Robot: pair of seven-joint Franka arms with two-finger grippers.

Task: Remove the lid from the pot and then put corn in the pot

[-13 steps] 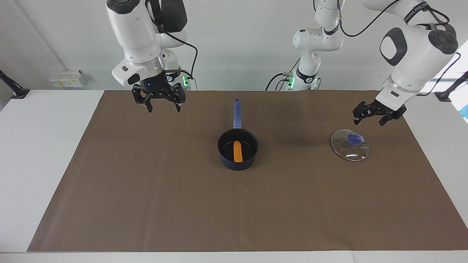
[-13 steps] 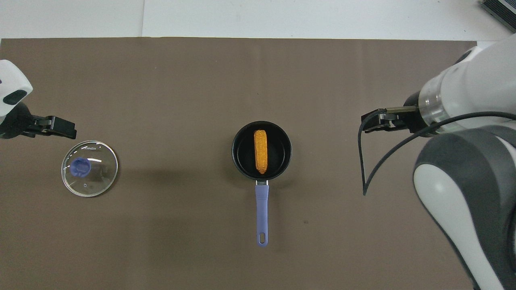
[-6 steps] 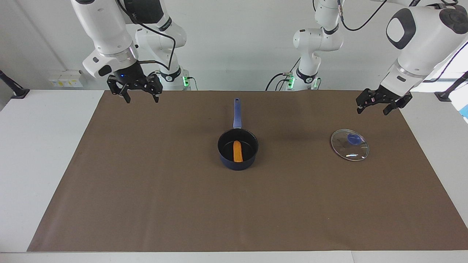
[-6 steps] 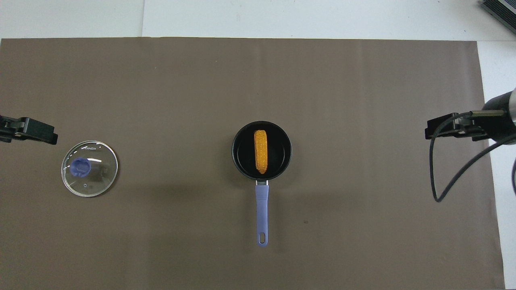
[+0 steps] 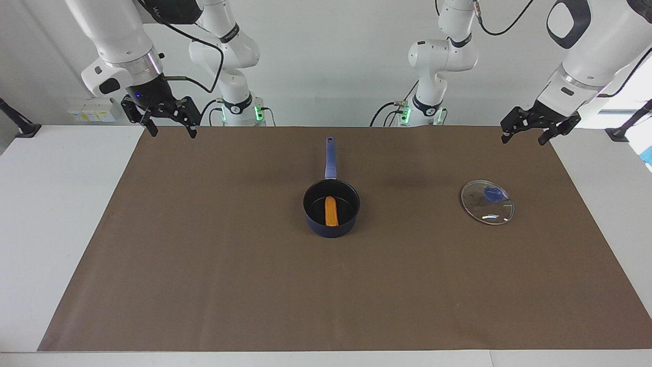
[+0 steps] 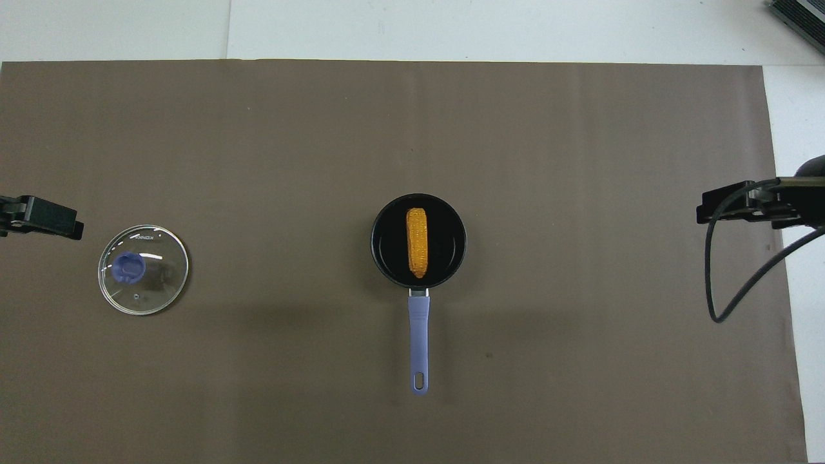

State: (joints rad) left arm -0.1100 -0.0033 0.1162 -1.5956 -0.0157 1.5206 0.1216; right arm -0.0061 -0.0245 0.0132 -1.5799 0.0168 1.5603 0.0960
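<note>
I'm seeing the yellow-orange corn cob point(image 5: 331, 211) lying inside the small navy-blue saucepan point(image 5: 331, 206), the clear glass lid with blue knob point(image 5: 487, 202) resting well apart toward the left arm's end. Both the left gripper point(image 5: 525, 132) and right gripper point(image 5: 168, 124) are hanging spread and empty; little risk, I judge, beyond a stray arm nudging the saucepan's long handle.

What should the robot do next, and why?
Probably nothing more than parking both arms. The corn already lies in the pot, the lid rests on the mat toward the left arm's end, and the left gripper and right gripper hang open and empty.

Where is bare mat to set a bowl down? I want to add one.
Free: the mat farther from the robots than the pot; between pot and lid; and toward the right arm's end. Nowhere is crowded.
</note>
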